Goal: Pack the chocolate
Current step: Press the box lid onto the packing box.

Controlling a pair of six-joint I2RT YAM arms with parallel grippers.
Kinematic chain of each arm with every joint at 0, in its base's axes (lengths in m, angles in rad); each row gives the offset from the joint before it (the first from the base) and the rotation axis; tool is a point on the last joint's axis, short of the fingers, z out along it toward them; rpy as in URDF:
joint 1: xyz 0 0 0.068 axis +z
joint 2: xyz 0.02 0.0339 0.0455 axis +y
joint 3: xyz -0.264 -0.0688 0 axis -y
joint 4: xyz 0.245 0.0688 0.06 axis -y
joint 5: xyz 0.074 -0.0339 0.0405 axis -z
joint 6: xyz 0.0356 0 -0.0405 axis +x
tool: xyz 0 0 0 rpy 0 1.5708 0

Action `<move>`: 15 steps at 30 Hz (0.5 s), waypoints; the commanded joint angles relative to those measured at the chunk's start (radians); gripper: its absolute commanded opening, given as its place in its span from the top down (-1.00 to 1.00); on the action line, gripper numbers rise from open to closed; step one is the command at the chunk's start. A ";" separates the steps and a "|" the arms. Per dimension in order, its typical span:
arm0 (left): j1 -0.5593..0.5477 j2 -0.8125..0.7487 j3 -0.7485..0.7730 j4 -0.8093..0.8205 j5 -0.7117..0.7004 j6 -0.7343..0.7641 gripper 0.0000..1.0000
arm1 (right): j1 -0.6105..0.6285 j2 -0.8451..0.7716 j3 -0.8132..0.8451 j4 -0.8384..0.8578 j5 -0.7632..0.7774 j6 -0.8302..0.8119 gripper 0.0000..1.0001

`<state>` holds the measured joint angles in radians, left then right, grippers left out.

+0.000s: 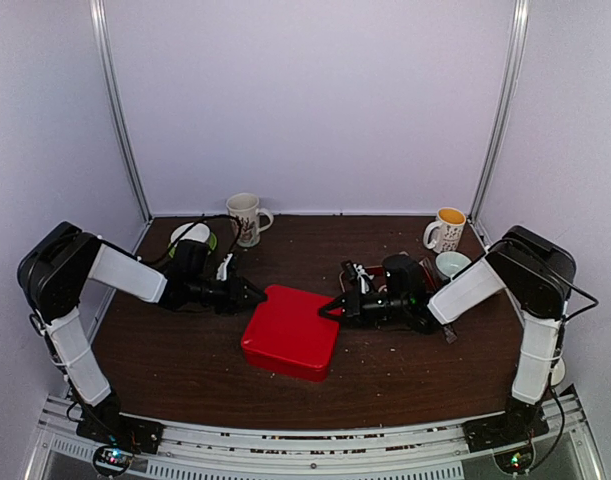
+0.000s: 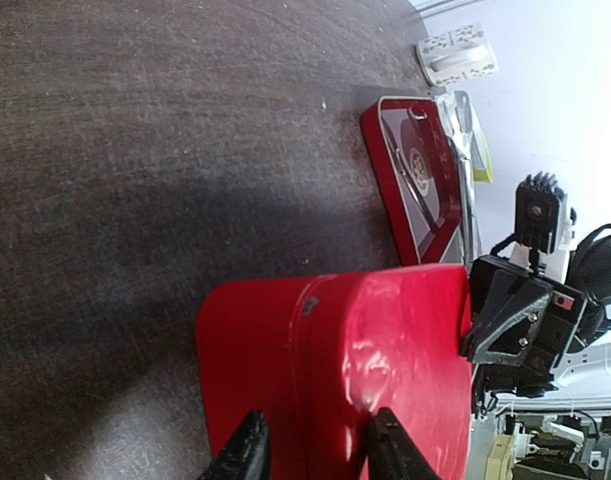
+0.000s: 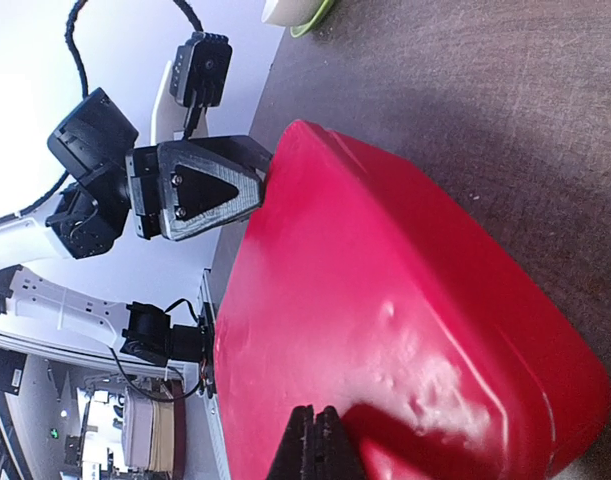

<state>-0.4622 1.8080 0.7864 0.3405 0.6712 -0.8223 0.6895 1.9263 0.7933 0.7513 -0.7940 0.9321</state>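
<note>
the chocolate itself cannot be made out in any view. a few pale specks lie on the dark wooden table (image 1: 185, 370) near the front of the box, too small to identify. what shows is a glossy red box (image 1: 290, 330) with rounded corners, lid closed, lying flat in the middle of the table, so its inside is hidden.

the left gripper (image 1: 257, 293) reaches in low from the left and meets the box's far left corner. in the left wrist view its two black fingers (image 2: 250, 450) stand a little apart over the red lid. whether they pinch anything i cannot tell. the right gripper (image 1: 330, 310) comes in low from the right and touches the box's right edge. in its own wrist view the fingertips (image 3: 315, 445) are pressed together with nothing between them, resting against the red lid.

just behind the right gripper lies a shallow red tray (image 2: 415, 180) with a round emblem inside. any lettering on it is too small to read. at the back of the table stand a white patterned mug (image 1: 245, 217) on the left and a mug with a yellow inside (image 1: 447, 230) on the right. their markings cannot be read.
</note>
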 commanded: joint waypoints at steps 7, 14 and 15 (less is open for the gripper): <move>-0.059 -0.117 0.089 -0.503 -0.312 0.136 -0.02 | 0.012 0.049 0.089 -0.366 0.079 -0.145 1.00; -0.106 -0.155 0.177 -0.547 -0.323 0.167 -0.29 | 0.013 0.052 0.105 -0.402 0.090 -0.162 1.00; -0.105 -0.140 0.179 -0.521 -0.317 0.170 -0.34 | 0.013 0.052 0.106 -0.400 0.088 -0.162 1.00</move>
<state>-0.5610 1.6554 0.9287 -0.1516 0.3874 -0.6968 0.6956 1.9396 0.9241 0.5365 -0.7673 0.8066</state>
